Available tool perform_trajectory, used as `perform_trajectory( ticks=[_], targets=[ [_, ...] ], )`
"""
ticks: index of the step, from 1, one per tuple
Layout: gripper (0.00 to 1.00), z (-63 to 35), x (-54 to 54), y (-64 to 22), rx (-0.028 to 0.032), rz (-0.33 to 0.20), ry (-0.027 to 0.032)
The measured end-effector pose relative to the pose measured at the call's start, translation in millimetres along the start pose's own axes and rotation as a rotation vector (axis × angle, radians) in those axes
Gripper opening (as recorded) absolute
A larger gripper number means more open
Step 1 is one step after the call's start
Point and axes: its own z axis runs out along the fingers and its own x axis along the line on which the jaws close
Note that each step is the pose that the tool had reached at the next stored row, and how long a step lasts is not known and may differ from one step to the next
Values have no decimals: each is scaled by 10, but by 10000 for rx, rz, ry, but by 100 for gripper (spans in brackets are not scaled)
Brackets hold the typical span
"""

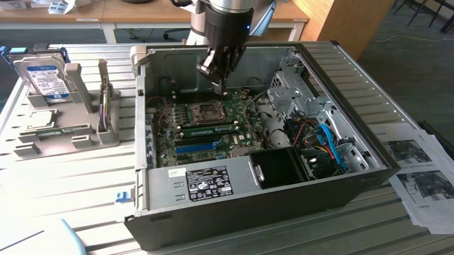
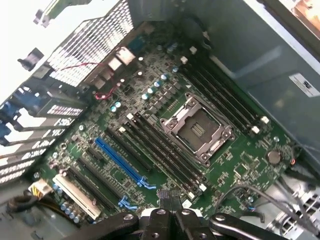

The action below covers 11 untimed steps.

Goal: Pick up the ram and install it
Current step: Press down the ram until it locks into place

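Gripper (image 1: 218,71) closed, empty, hanging inside the open case (image 1: 369,159) above the motherboard (image 1: 206,133). Ram (image 1: 206,128) sits in a slot just near of the CPU socket (image 1: 210,110). Risk: descending fingers could strike the socket. Case walls crowd left and far; cables (image 1: 322,141) crowd right.
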Motion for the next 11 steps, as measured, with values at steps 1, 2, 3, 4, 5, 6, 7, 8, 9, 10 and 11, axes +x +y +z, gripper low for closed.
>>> perform_trajectory(
  ticks=[1,2,3,4,5,6,7,8,9,10,11],
  targets=[
    [9,0,0,0,0,138,-2],
    [9,0,0,0,2,277,-4],
    [9,1,0,0,2,424,-6],
    [9,1,0,0,3,576,-8],
    [9,2,0,0,3,723,-11],
    [9,2,0,0,4,890,-13],
    [9,2,0,0,6,1045,-15],
    [9,2,0,0,6,1207,-18],
    [9,3,0,0,7,1371,-20],
    [9,3,0,0,8,1535,-23],
    [9,3,0,0,9,1698,-24]
  ],
)
